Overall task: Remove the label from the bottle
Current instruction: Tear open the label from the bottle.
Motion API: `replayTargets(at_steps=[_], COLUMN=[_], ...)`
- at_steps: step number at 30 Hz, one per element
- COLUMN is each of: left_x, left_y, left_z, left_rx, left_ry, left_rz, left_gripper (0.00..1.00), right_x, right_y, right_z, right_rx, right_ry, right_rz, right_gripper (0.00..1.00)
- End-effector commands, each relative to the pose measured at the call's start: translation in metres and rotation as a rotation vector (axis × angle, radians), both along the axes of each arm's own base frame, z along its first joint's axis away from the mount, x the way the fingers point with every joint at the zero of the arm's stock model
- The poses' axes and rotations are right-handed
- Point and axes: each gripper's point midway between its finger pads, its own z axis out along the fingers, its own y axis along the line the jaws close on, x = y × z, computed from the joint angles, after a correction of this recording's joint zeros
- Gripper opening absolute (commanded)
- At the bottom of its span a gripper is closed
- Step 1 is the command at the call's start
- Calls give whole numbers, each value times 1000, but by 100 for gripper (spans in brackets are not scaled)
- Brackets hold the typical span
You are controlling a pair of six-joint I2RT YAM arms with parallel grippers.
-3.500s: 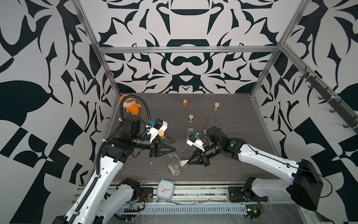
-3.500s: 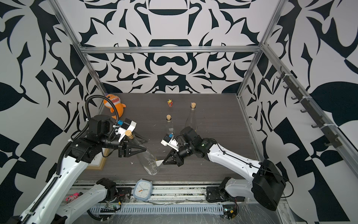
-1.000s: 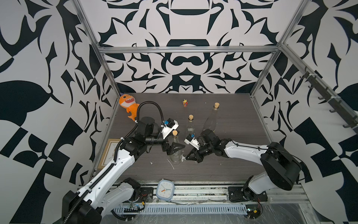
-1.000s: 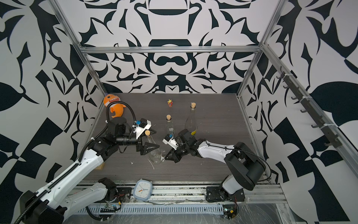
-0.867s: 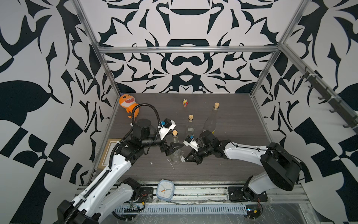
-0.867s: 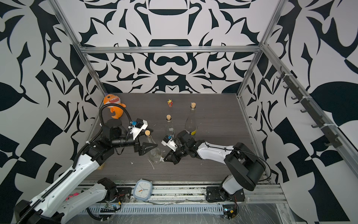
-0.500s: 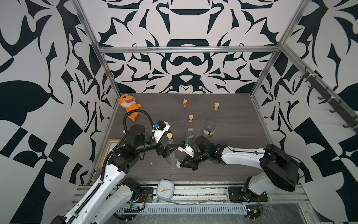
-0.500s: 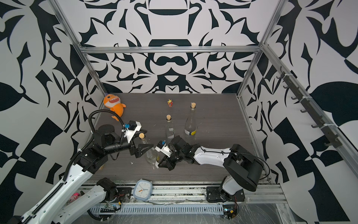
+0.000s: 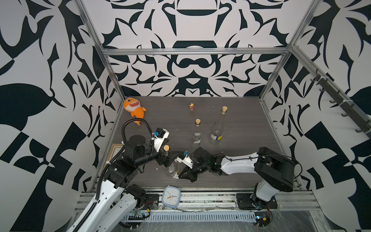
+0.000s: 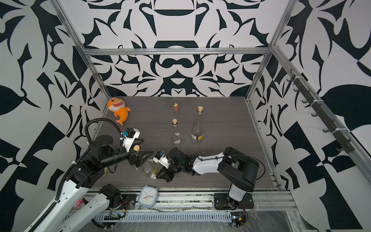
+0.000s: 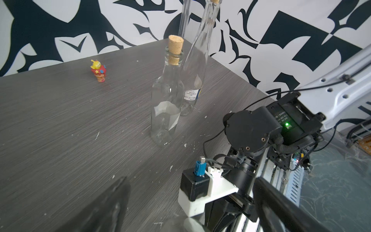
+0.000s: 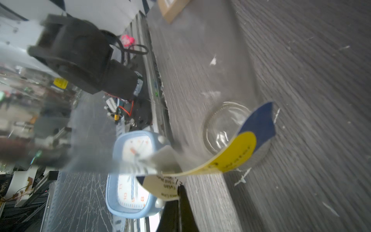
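Apparently mid-peel: in both top views the left gripper (image 9: 168,159) stands wide open at the neck of the clear glass bottle with a cork stopper (image 9: 171,169), gripping nothing, while the right gripper (image 9: 180,176) is pinched shut low beside the bottle's base. The left wrist view shows its fingers (image 11: 112,202) spread, clamping nothing. In the right wrist view the yellow-and-blue paper label (image 12: 236,152) is nipped at the tips, its blue end apparently stuck to the glass just ahead. Unbraced, the bottle may tip or slide under the pull, or the strip may tear.
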Motion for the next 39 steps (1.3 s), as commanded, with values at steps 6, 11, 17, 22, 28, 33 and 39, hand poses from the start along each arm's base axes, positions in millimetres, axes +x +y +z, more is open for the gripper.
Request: replayTargets(at_steps=[6,11,17,22,28,33,39], left_x=[-2,-4,-9,-14,-13,-6,-4], left_y=[11,16,3,-4,-18,-26,-47], left_z=[16,26,18,20,27,37,50], left_rx=[-141,-182,-184,-171,-119,-59,-28], left_ry=[31,-4,31,-10,-81,-212,-358], left_rz=[110,129,47,-25,-132,-195,-369], left_gripper=[69,59,31,9,0,0,0], right_x=[12,13,13,9,10,17,23], right_y=[14,14,15,11,2,-12,-35], right_z=[19,19,21,21,25,35,39], right_rx=[64,65,74,62,62,74,60], right_ry=[-36,-34,-36,-44,-62,-75,-63], right_rz=[-47,-50,-48,-27,-18,-36,-57], right_gripper=[0,0,0,0,0,0,0])
